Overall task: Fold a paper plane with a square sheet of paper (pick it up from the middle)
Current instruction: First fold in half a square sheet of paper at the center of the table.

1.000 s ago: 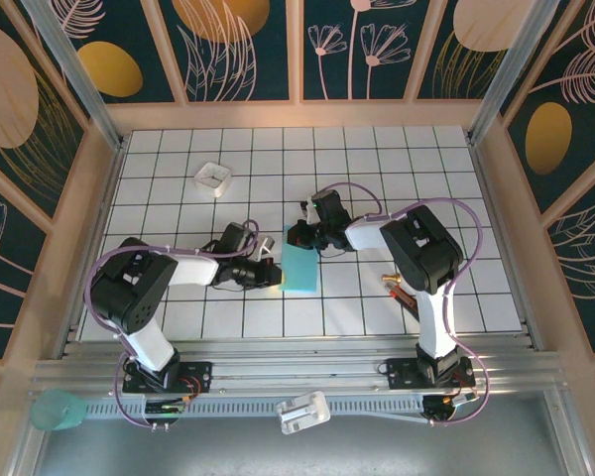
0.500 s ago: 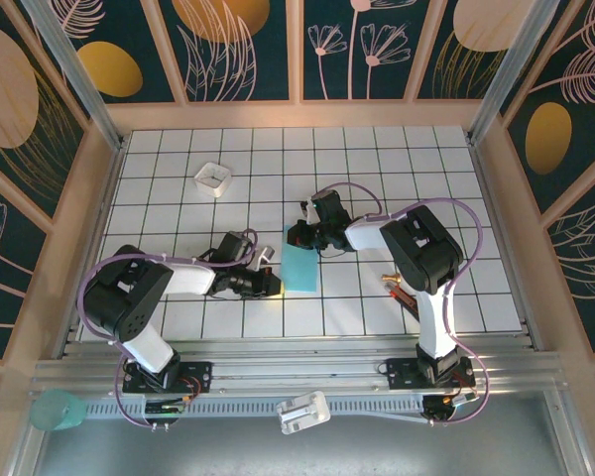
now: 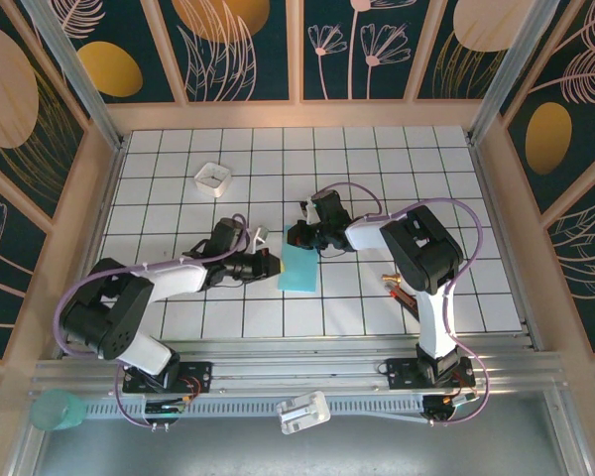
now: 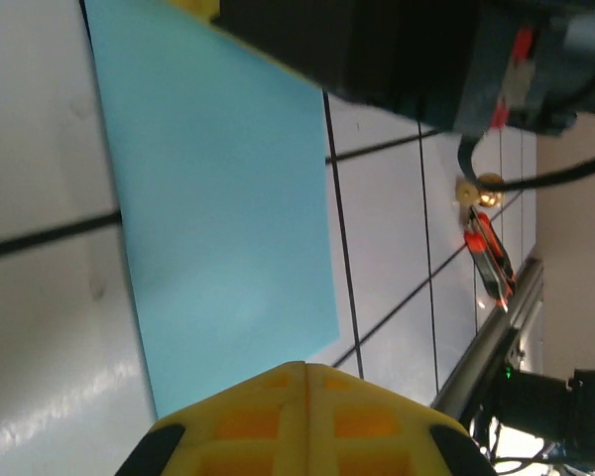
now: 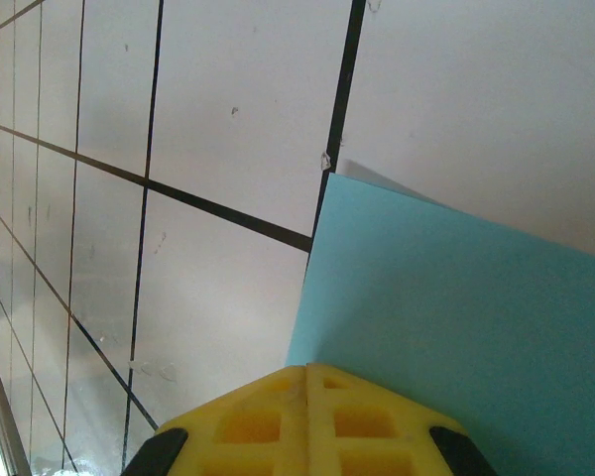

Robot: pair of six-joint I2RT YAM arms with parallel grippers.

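Top external view. The turquoise paper sheet [image 3: 299,269] lies flat on the grid table [image 3: 377,159], just below frame centre. It reads as an upright rectangle, narrower than tall. The left gripper [image 3: 271,266] is at the sheet's left edge. The right gripper [image 3: 296,236] is at its upper left corner. A small white tray [image 3: 213,177] sits well apart in the upper left. A red-and-black tool [image 3: 402,291] lies right of the sheet, beside the right arm.

Left wrist view. The paper sheet [image 4: 218,218] fills the centre-left of the frame, flat on the table. The left gripper [image 4: 305,369] is at bottom centre, with its yellow fingers [image 4: 248,421] pressed together along a thin seam and the tips at the sheet's near edge. I cannot tell whether any paper is caught between them. The red-and-black tool [image 4: 486,263] is at the right.

Right wrist view. The paper sheet [image 5: 456,327] occupies the lower right, and its upper left corner casts a thin shadow. The right gripper [image 5: 307,369] is at bottom centre, fingers together, tips meeting the sheet's left edge.
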